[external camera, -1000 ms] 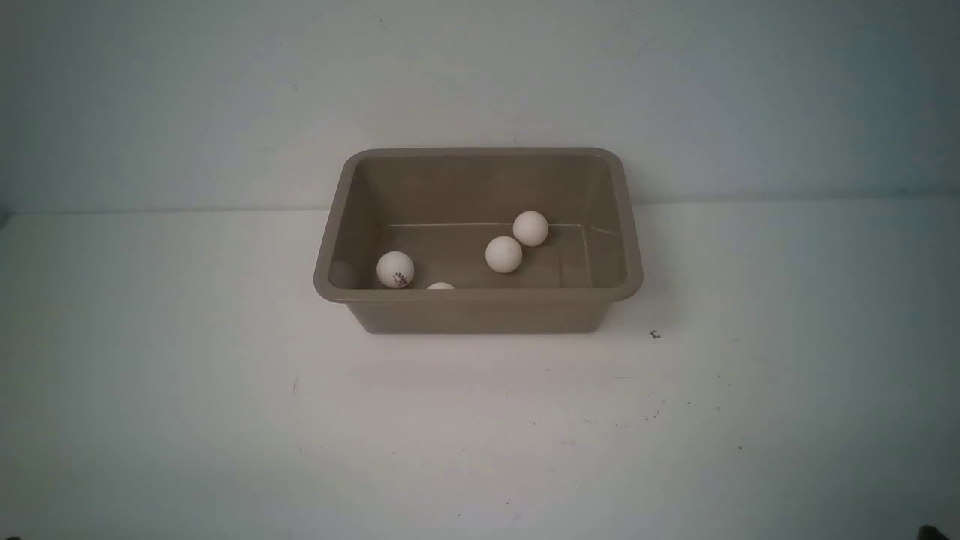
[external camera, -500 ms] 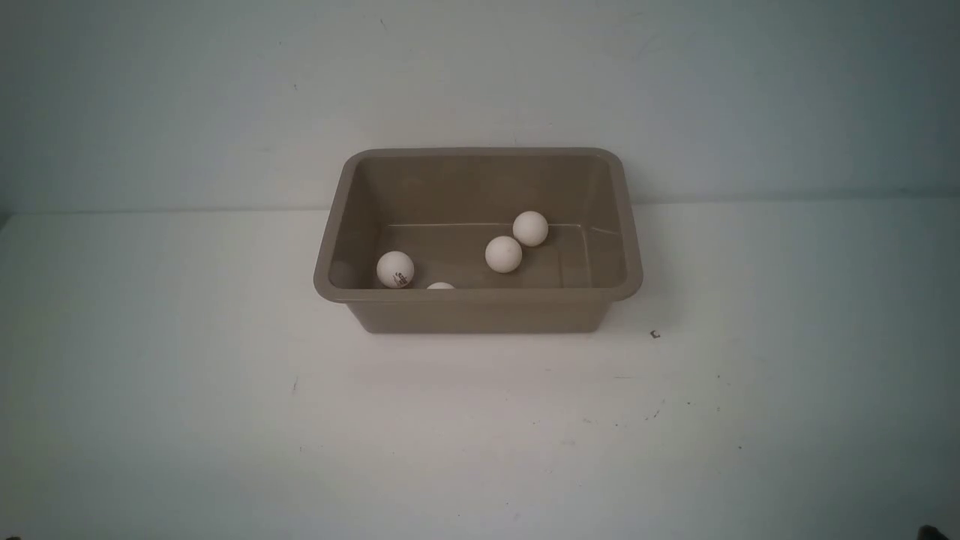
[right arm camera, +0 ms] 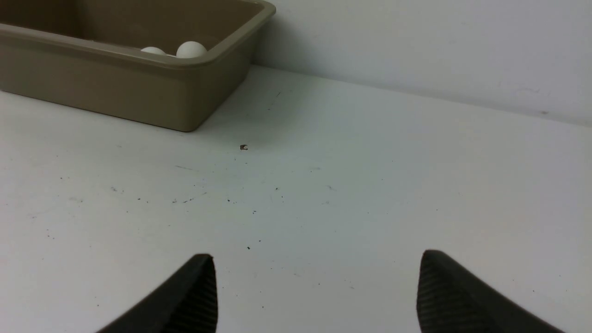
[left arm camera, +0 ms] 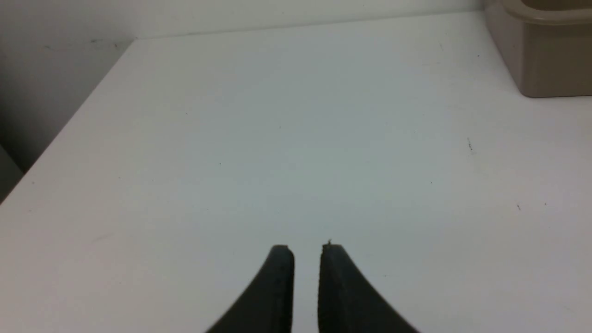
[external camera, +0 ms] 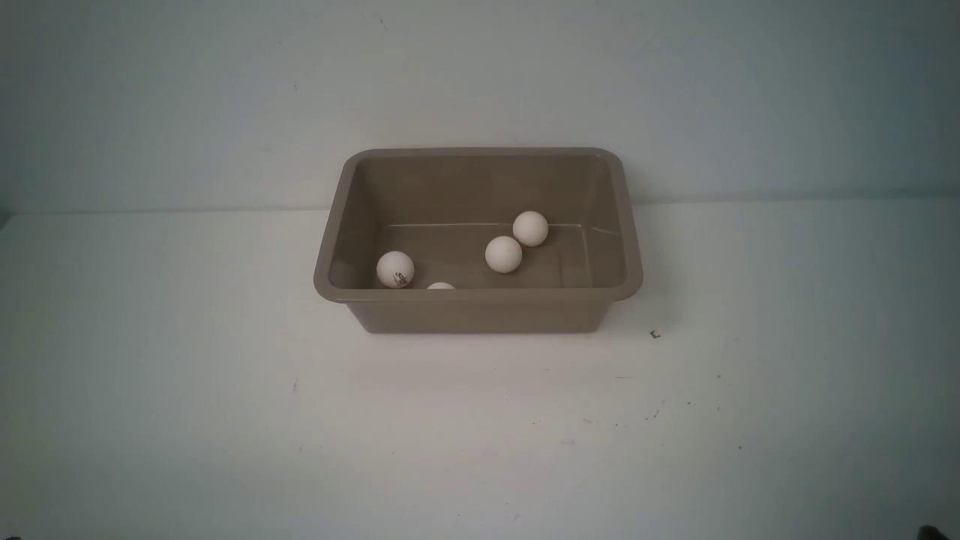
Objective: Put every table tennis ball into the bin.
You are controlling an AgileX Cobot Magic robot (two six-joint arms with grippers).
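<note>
Looks basically done: all four small white table tennis balls (external camera: 503, 253) sit inside the rectangular taupe-brown plastic bin (external camera: 480, 311) on the white table (external camera: 225, 420). Left end effector (left arm camera: 306, 252) clenched empty, right end effector (right arm camera: 317, 266) spread wide, empty. Next move, I'd guess: park both arms.

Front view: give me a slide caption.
Four table tennis balls lie inside the taupe bin on a white table.

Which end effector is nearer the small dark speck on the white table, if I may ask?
Right. The small dark speck lies ahead of the open right end effector; the shut left end effector is left of the taupe plastic bin.
</note>
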